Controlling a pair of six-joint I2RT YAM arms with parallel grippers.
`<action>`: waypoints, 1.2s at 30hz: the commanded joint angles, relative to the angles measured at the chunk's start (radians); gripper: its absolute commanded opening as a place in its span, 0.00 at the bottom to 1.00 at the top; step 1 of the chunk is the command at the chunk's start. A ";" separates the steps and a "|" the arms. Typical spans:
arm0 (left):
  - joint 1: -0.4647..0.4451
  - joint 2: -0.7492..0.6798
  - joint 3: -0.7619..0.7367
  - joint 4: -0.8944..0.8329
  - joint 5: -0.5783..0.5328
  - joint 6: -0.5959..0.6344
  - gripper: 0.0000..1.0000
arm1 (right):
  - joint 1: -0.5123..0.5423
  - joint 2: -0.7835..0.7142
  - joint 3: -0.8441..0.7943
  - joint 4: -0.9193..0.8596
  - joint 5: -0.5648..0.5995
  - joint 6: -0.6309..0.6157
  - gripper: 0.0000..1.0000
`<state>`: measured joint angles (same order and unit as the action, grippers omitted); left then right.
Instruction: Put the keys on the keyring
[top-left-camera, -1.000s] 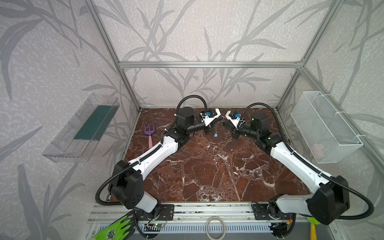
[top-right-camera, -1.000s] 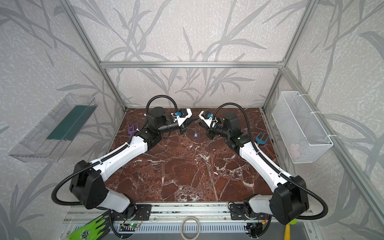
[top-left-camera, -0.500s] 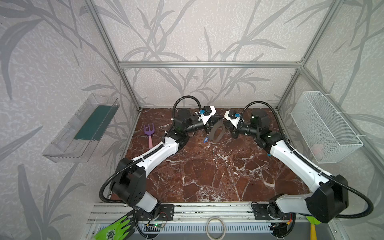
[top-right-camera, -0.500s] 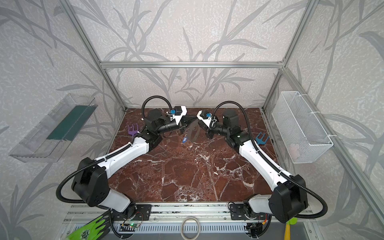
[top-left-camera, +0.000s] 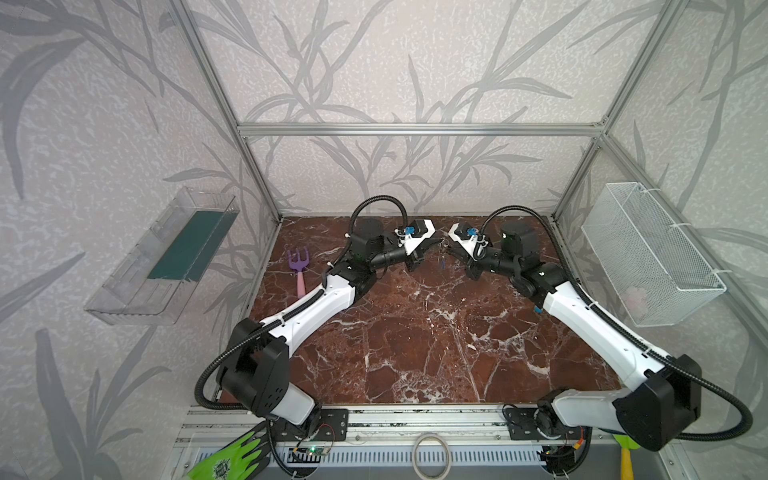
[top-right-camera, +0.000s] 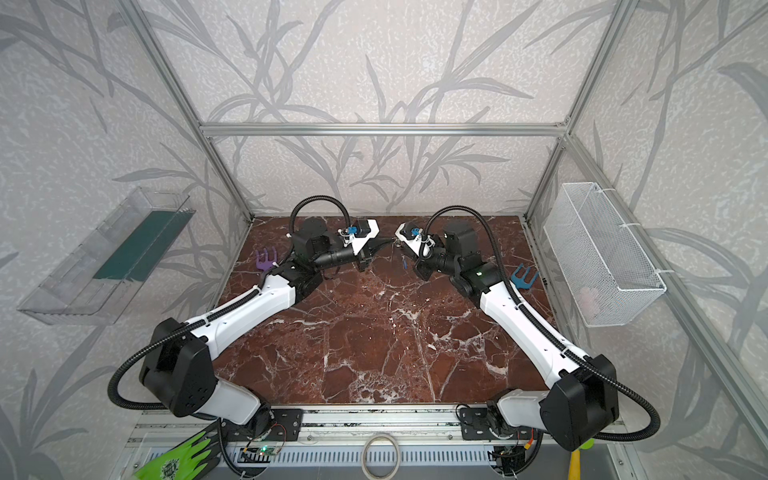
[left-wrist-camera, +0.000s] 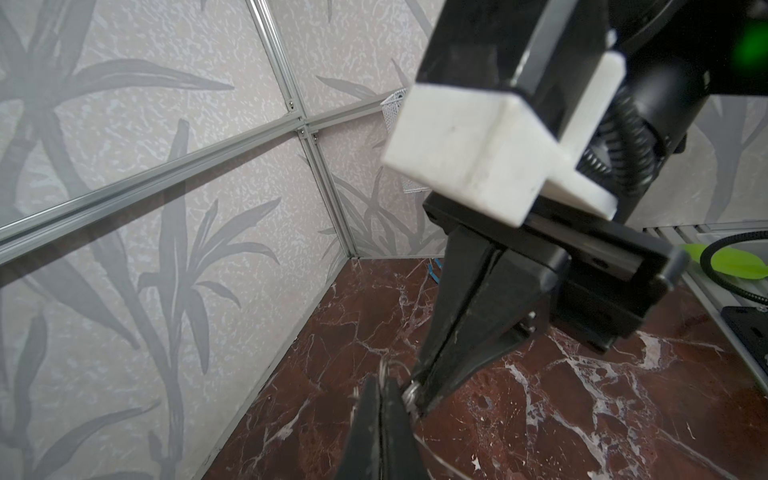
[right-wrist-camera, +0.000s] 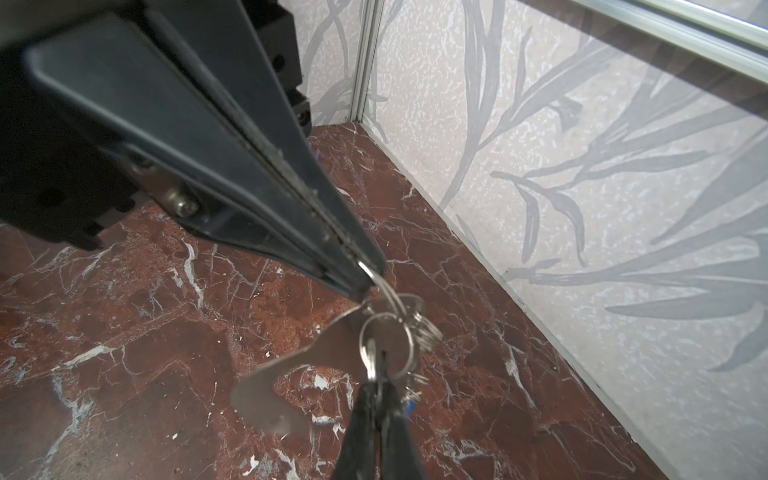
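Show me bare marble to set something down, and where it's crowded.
Free: the wide middle of the marble table, bordered by the left arm, the right arm and the front rail. Crowded: back centre, where the left gripper and right gripper meet, shut on the keyring; purple rake at the left edge, blue rake beside the right arm.
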<state>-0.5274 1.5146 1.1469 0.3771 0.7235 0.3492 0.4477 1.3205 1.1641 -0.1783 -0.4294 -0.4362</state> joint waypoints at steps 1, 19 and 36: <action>0.004 -0.024 0.017 -0.054 -0.023 0.079 0.00 | 0.014 -0.011 0.076 -0.088 -0.001 -0.028 0.00; 0.083 -0.047 -0.167 0.025 -0.139 0.004 0.24 | 0.110 0.264 0.315 -0.454 0.132 -0.204 0.00; 0.254 -0.219 -0.383 0.180 -0.659 -0.060 0.47 | 0.225 0.508 0.460 -0.406 0.020 -0.246 0.00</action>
<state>-0.2783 1.3003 0.7715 0.5434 0.1455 0.2920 0.6956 1.8698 1.6650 -0.5831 -0.4023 -0.6853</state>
